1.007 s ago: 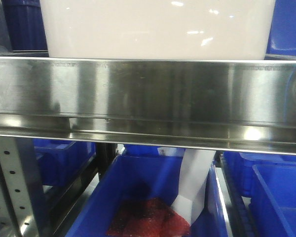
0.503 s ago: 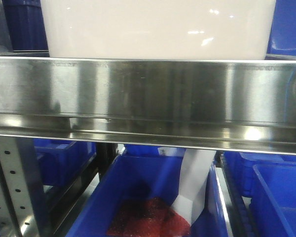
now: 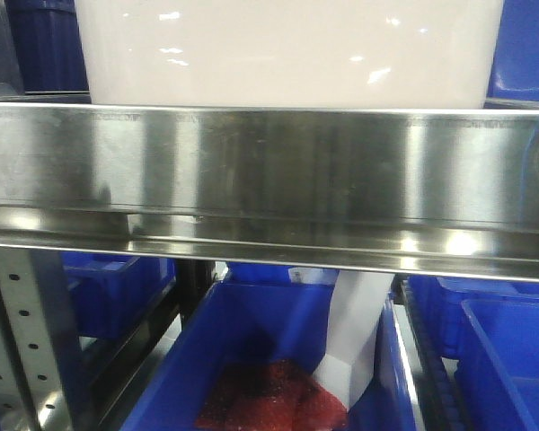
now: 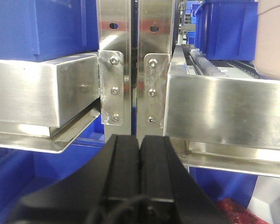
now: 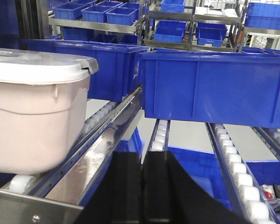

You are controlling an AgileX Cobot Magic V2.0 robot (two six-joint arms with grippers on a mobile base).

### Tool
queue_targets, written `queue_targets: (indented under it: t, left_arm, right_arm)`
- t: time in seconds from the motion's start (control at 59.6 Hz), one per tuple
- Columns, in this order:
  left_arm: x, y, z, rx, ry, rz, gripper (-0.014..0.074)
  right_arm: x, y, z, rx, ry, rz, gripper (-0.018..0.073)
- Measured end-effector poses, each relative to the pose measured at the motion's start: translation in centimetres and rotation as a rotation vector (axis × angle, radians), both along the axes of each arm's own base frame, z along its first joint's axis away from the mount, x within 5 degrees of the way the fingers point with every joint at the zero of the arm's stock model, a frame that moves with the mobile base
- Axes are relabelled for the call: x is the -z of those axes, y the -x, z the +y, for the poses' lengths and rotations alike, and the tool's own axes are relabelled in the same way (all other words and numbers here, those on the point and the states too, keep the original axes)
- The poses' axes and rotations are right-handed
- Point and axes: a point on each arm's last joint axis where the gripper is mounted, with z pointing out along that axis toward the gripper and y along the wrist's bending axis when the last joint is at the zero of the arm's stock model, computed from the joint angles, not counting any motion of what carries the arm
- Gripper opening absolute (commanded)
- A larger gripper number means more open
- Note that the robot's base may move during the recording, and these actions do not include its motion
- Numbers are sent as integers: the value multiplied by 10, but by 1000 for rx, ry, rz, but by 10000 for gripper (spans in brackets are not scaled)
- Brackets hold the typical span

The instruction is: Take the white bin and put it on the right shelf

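Warehouse or factory storeroom: stainless-steel flow racks (image 3: 269, 171) with white rollers (image 5: 233, 175) are carrying rows of blue bins (image 5: 214, 86), filling the frame.

No words, numbers or signs can be read anywhere. The right shelf (image 3: 278, 171) has a faint stamped line along its top edge, too small and blurry to read.

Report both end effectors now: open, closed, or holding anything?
Left end effector: closed, fingers pressed together, holding nothing.
Right end effector: closed, holding nothing; white bin sits apart on the rollers.
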Motion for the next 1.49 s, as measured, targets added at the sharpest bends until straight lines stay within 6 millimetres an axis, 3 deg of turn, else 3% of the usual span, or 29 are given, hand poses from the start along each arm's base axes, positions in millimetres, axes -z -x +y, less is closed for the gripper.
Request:
queue_targets:
  t: [0.352,0.654,1.493]
  left_arm:
    - [0,0,0,0,0,0,-118]
    - [0,0,0,0,0,-1,-118]
    - [0,0,0,0,2,-3,-118]
  right_arm:
    - [66,-30,-14,49,-51,-16,75]
    - [114,-38,-13,18,-55,-15,75]
    - [117,-35,-12,18,-55,-19,75]
